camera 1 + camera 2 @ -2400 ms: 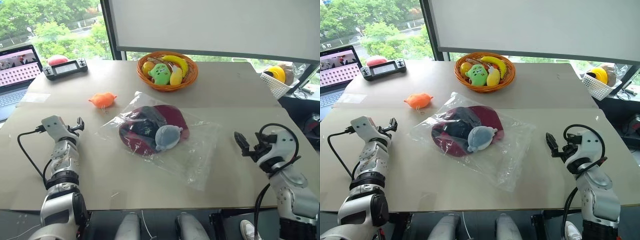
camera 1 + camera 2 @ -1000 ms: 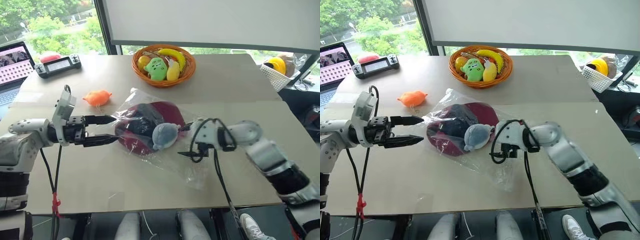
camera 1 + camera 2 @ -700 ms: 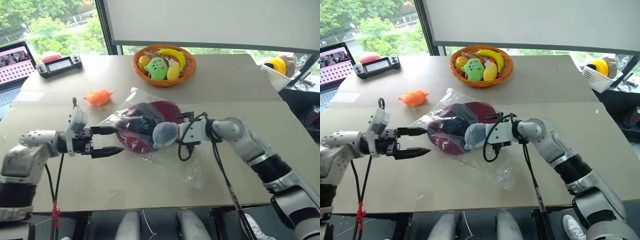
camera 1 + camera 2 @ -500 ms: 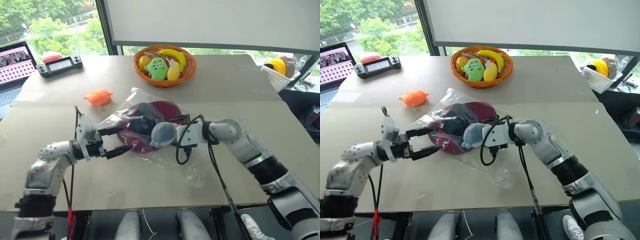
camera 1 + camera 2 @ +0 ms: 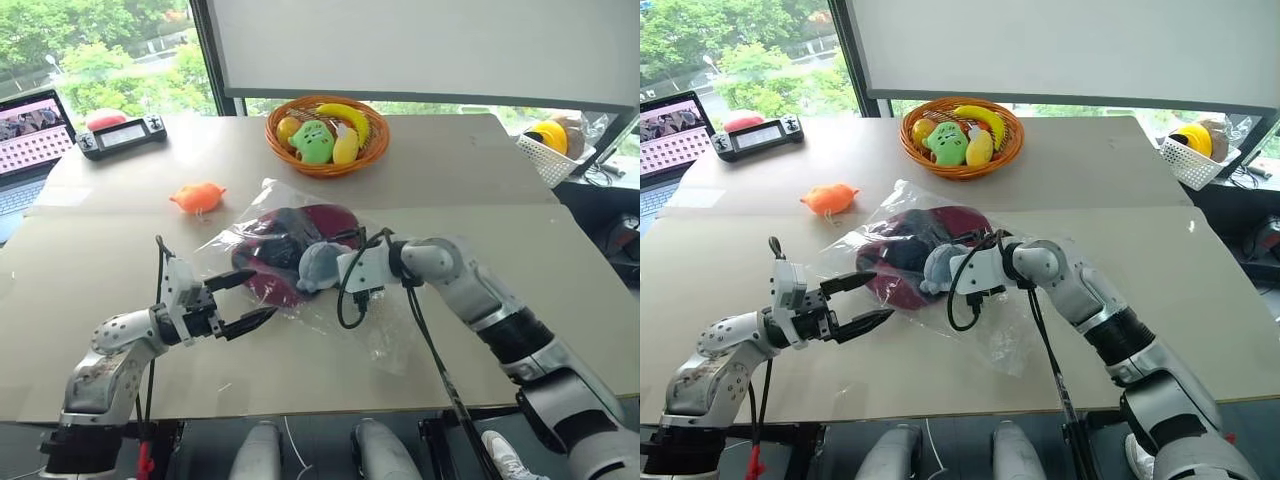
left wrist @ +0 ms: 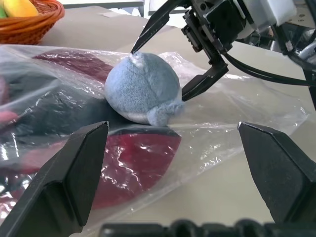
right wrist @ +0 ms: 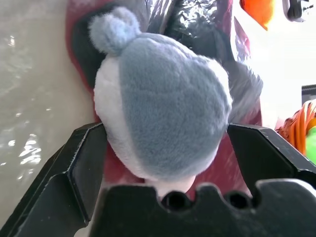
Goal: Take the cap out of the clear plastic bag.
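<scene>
Right jaws: your right gripper (image 7: 163, 163) stands spread wide, one finger on each side of the grey-blue soft pad (image 5: 322, 266) that sits on top of the bag; a second ago it was already at the pad, in nearly the same place.
Contact: the fingers bracket the pad but have not closed on it; whether they touch the plush cannot be told.
Left jaws: your left gripper (image 5: 852, 302) is also spread, holding nothing, level with the bench and aimed at the bag's near-left edge; a second ago it was higher and farther out to the left.
Cap: the cap (image 5: 285, 262), dark red brim and black crown, lies inside the clear plastic bag (image 5: 385, 320), near the middle of the bench (image 5: 450, 190), directly beneath the pad.
Bag: it lies flat and crinkled, its loose end trailing toward your right; neither gripper has hold of the film.
Meaning: both arms have closed in from opposite sides, so you look set to lift the pad clear first while the left pins or grips the bag; the cap itself is untouched.
Surroundings: the fruit basket (image 5: 327, 135) and the orange toy (image 5: 198, 196) sit well apart from the work.
</scene>
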Robot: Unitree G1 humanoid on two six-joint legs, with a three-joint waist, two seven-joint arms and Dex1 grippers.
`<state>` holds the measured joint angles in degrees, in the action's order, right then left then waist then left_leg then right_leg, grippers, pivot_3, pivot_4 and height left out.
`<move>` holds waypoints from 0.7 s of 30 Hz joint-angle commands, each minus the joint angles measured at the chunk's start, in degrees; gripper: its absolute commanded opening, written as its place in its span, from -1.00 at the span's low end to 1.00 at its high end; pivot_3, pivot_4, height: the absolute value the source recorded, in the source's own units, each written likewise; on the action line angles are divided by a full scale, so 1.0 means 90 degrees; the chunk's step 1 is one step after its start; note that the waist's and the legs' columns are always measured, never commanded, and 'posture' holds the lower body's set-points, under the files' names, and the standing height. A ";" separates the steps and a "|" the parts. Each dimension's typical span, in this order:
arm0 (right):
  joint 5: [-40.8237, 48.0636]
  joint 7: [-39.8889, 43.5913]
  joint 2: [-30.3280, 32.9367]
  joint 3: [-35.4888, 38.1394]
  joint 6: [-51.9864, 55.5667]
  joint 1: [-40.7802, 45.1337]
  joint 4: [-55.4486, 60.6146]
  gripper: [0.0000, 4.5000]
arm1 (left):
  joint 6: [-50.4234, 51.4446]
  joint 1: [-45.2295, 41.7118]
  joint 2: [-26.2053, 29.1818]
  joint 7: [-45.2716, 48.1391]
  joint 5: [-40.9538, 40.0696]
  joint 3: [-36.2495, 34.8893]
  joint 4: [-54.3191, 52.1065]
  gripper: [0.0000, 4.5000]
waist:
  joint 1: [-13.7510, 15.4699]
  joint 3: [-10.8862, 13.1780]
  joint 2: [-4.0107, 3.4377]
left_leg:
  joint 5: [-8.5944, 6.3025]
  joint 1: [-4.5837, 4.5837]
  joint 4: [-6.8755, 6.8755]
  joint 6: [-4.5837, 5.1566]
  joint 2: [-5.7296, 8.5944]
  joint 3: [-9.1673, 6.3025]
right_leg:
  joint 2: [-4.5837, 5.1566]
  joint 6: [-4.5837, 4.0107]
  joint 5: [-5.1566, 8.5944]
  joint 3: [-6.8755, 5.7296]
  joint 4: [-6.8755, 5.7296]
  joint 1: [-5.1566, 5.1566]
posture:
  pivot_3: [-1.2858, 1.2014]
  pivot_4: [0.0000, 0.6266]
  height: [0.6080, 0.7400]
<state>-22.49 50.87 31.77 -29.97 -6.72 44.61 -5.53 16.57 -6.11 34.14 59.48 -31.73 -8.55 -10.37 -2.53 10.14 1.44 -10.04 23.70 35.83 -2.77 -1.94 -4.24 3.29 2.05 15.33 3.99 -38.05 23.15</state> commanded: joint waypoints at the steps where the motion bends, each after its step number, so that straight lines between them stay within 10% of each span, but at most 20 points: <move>1: -0.0662 -0.0276 -0.0128 -0.0347 -0.0586 0.0218 -0.0327 0.99 | -0.0015 -0.0177 0.0097 0.0008 -0.0086 -0.0142 0.0047 1.00 | -0.0002 0.0000 0.0000 | 0.0000 0.0000 0.0000 0.0000 0.0000 0.0000 | 0.0000 0.0000 0.0000 0.0000 0.0000 -0.0001 | 0.03 -0.52 0.92; 9: -0.1080 -0.0706 -0.0398 -0.0426 -0.1011 0.0288 -0.1335 0.99 | 0.0037 -0.0234 0.0114 -0.0032 -0.0050 -0.0111 0.0096 1.00 | -0.0021 -0.0001 0.0002 | 0.0000 -0.0035 -0.0003 0.0000 -0.0001 0.0001 | -0.0001 -0.0001 -0.0001 0.0001 -0.0002 -0.0028 | 0.03 -0.52 0.92; 21: -0.0993 -0.0648 -0.0546 -0.0330 -0.0992 0.0158 -0.1206 -0.63 | 0.0052 -0.0211 0.0106 -0.0046 0.0044 -0.0018 0.0114 1.00 | -0.0021 -0.0001 0.0001 | 0.0000 -0.0086 -0.0007 0.0000 -0.0001 0.0000 | 0.0000 0.0033 0.0024 0.0001 0.0004 -0.0084 | 0.03 -0.52 0.92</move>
<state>-31.44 43.84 27.35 -33.12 -16.22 46.87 -17.36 17.42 -7.44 34.48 59.06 -31.53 -8.55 -9.01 -2.71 10.13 1.45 -10.04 22.92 35.77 -2.78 -1.96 -4.24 3.29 2.35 15.55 4.00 -38.01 22.40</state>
